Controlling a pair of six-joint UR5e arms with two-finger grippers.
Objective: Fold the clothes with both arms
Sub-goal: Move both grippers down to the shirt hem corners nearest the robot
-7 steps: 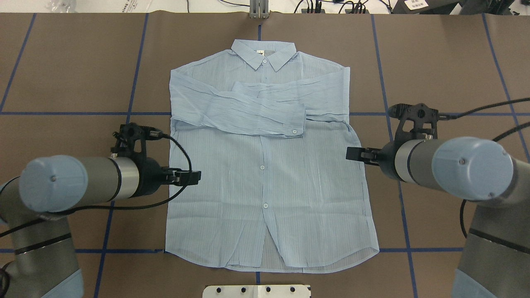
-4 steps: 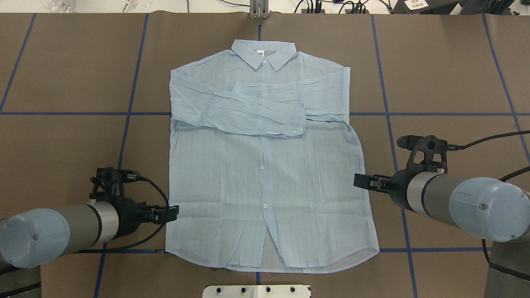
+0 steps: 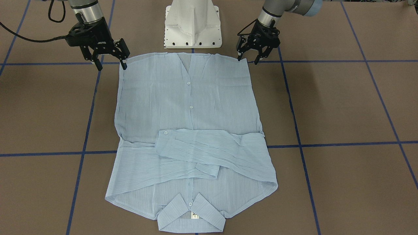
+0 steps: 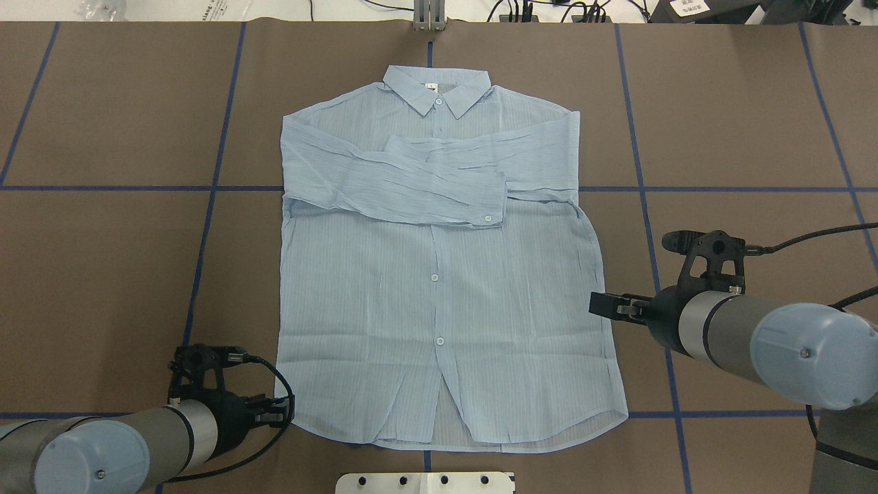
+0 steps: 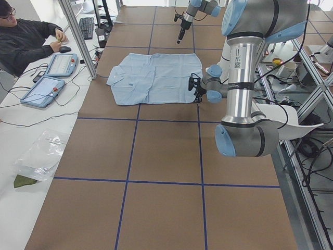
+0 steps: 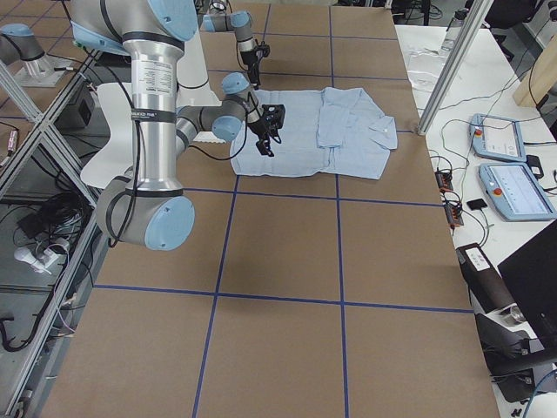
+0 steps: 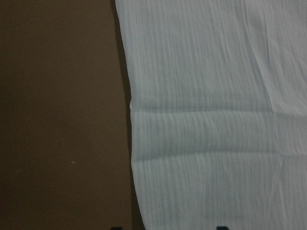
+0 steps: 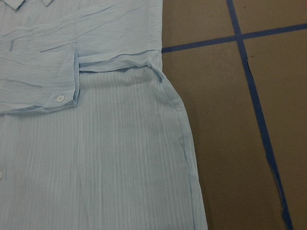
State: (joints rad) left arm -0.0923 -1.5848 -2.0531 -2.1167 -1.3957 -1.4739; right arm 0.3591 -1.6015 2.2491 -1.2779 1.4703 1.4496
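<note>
The light-blue striped shirt [image 4: 439,295] lies flat and face up on the brown table, collar [image 4: 437,88] at the far side, both sleeves folded across the chest. My left gripper [image 4: 282,410] is open and empty, just over the shirt's near-left hem corner; in the front view it [image 3: 247,59] hangs above that corner. My right gripper [image 4: 598,304] is open and empty beside the shirt's right edge; in the front view it [image 3: 111,67] sits near the other hem corner. The left wrist view shows the shirt's side edge [image 7: 132,143]. The right wrist view shows a cuff button [image 8: 60,98].
The white pedestal base [image 3: 192,24] stands just behind the hem. Blue tape lines [image 4: 206,226] cross the brown table cover. An operator [image 5: 26,36] sits at the far end with tablets [image 5: 49,78] on a side bench.
My left gripper has moved back along the shirt's left edge to the near hem corner. My right gripper moved back beside the right edge, then nearly stopped. The shirt has not moved.
</note>
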